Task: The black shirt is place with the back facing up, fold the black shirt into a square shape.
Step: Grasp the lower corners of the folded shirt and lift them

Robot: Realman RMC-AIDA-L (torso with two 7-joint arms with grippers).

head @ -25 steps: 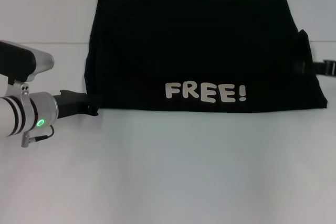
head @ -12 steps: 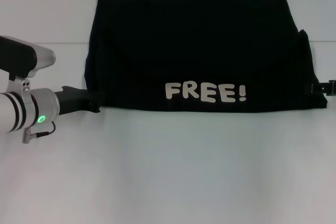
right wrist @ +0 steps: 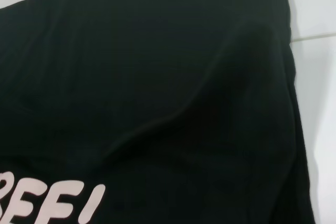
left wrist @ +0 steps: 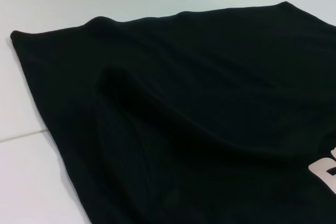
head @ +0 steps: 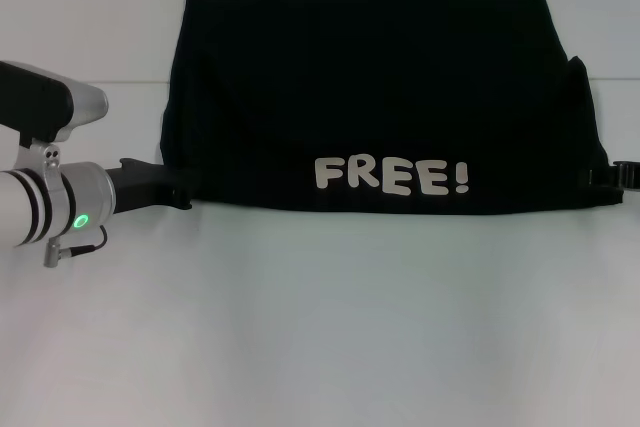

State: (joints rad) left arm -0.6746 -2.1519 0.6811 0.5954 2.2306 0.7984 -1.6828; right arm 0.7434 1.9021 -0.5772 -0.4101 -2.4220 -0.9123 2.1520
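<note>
The left gripper (head: 170,192) is touching the near-left corner of the black shirt (head: 380,97), the right gripper (head: 612,175) its near-right corner; I cannot tell either's finger state. Both wrist views are showing only cloth lying ahead, spread crosswise on the table (head: 320,327).

The left arm (head: 50,209) reaches in from 9 o'clock, its wrist tilted downward and its gripper (head: 178,197) pointing toward 3 o'clock. The right gripper (head: 622,176) barely shows at 3 o'clock.

Shirt (head: 380,97) on table (head: 320,327) (flat)
</note>
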